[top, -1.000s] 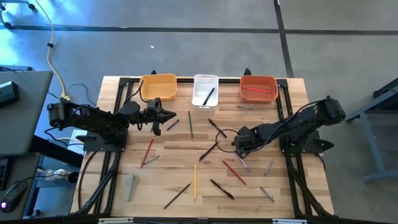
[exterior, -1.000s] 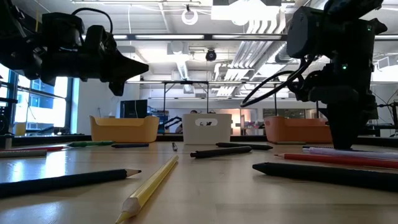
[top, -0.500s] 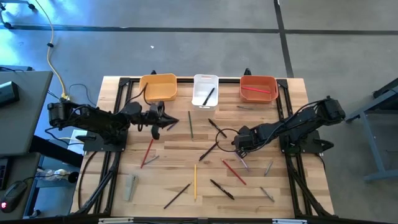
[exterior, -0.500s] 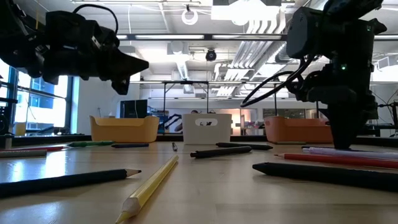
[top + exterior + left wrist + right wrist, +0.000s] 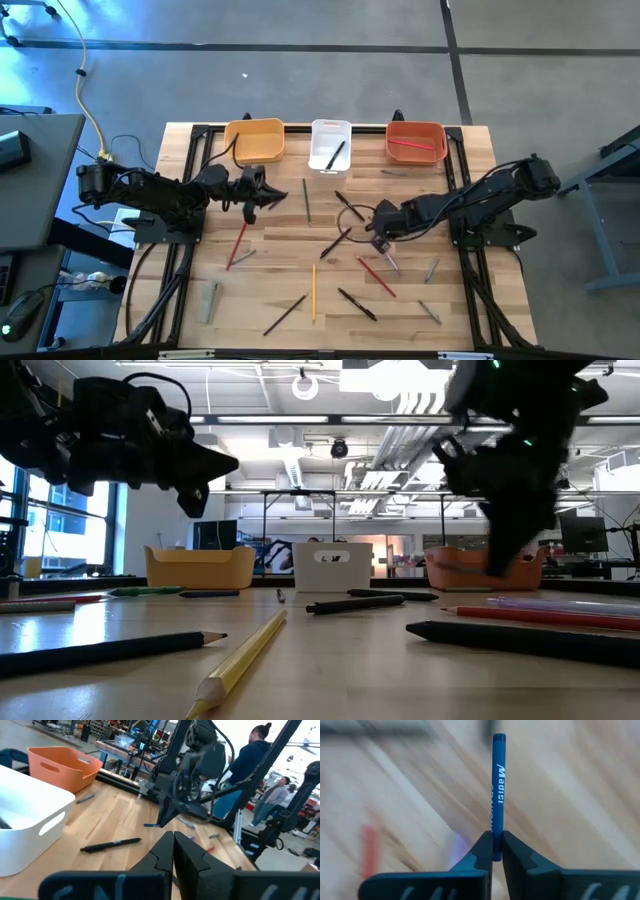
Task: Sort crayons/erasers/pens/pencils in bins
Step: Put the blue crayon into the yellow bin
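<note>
My right gripper hangs over the middle right of the table, shut on a blue crayon that also shows in the left wrist view. My left gripper is shut and empty, level above the table's left half, in front of the yellow-orange bin. The white bin holds a black pen, and the red-orange bin holds a red pencil. Loose pens and pencils lie flat on the table, among them a yellow pencil and a black pen. My right gripper pinches the blue crayon near one end between its two fingers. The fingers come steeply from above, slanting down. The rest of the crayon sticks out past the fingertips, about level, and is lifted off the table.
More sticks lie around my right gripper: a red pencil, a lilac pen, grey pieces. A grey eraser lies near the front left. Black frame rails run along both table sides. People stand beyond the table in the left wrist view.
My right gripper has shut on the blue crayon and risen from the table with it, tipping a little and drifting slightly toward the table's left. My left gripper has rolled a little in place and stayed shut.
</note>
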You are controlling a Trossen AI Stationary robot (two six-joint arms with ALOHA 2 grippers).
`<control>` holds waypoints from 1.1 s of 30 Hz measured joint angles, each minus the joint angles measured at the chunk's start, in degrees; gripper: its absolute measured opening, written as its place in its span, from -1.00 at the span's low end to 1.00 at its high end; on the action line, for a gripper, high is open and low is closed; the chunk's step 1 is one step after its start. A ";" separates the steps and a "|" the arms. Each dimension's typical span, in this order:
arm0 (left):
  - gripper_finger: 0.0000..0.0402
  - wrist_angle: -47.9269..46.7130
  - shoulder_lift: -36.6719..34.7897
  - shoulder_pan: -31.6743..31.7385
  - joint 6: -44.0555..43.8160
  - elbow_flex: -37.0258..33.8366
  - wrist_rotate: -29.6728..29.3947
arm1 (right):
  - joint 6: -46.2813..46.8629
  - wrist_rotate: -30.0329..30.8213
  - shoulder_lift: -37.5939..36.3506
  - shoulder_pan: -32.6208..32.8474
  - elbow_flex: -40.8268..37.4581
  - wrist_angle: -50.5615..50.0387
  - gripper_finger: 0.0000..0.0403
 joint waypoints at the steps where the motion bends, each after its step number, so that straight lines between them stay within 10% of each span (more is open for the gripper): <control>1: -1.00 0.06 0.00 -0.06 -0.54 0.04 0.01 | -1.93 0.84 -0.38 -0.34 0.02 4.02 -0.94; 19: -0.52 -0.15 0.33 -4.34 -0.99 8.46 -0.52 | -33.61 -3.73 11.81 -8.95 0.18 74.74 -0.94; 33: -0.35 -0.24 2.29 -7.58 1.08 13.75 -6.92 | -37.46 -8.50 16.43 -9.29 5.24 80.30 -0.94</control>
